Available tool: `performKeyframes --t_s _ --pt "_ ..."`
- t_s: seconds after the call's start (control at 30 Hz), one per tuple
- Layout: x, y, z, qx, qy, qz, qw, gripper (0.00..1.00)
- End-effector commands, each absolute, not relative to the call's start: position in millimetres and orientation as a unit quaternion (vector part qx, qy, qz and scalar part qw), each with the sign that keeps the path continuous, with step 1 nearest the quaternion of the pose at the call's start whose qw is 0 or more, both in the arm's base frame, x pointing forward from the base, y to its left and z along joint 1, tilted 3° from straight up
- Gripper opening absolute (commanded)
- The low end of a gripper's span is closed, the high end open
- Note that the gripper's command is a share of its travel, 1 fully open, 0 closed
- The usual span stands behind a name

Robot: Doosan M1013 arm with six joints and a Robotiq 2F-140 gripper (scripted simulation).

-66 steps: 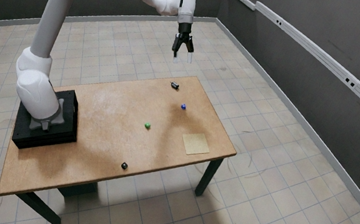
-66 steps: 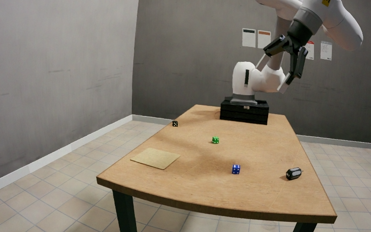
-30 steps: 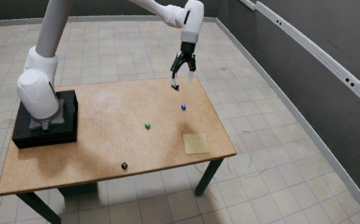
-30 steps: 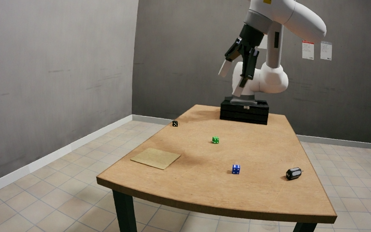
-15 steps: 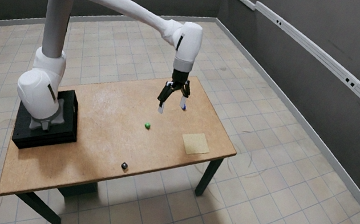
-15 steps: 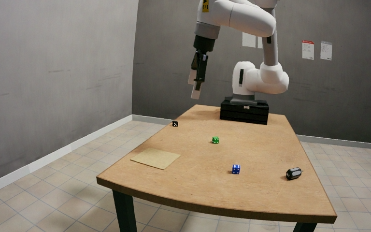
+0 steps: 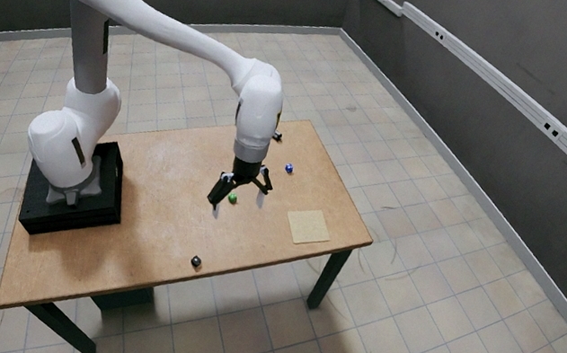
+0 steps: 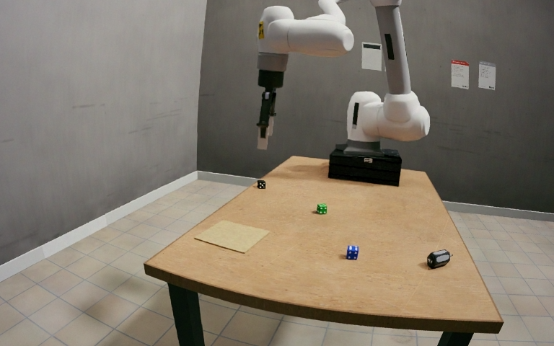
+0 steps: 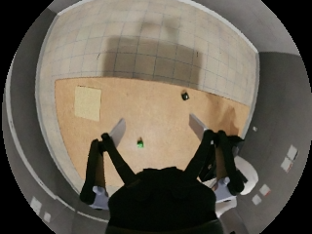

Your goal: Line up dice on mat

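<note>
Three dice lie apart on the wooden table. The green die sits near the middle. The blue die lies farther from the base. The black die lies near a table edge. The tan mat lies flat near a table corner with nothing on it. My gripper is open and empty. It points down, high above the table, roughly over the green die.
A small black cylinder lies near the table's far edge beyond the blue die. The robot's black base block stands at one end of the table. Tiled floor surrounds the table.
</note>
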State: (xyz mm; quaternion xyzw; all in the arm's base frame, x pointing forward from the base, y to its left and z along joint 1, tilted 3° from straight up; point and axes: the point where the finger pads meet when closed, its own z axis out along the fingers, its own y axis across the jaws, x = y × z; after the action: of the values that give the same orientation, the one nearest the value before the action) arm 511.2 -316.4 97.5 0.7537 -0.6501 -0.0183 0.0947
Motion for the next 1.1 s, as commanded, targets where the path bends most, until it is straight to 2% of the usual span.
performKeyframes --t_s 0.0,0.37,1.07 --pt "475 -336 90 0.74 -0.668 -0.014 0.074 1.0" --pt "371 -365 66 0.686 -0.726 0.006 0.031 1.0" --pt "365 -366 61 0.683 -0.73 0.007 0.028 1.0"
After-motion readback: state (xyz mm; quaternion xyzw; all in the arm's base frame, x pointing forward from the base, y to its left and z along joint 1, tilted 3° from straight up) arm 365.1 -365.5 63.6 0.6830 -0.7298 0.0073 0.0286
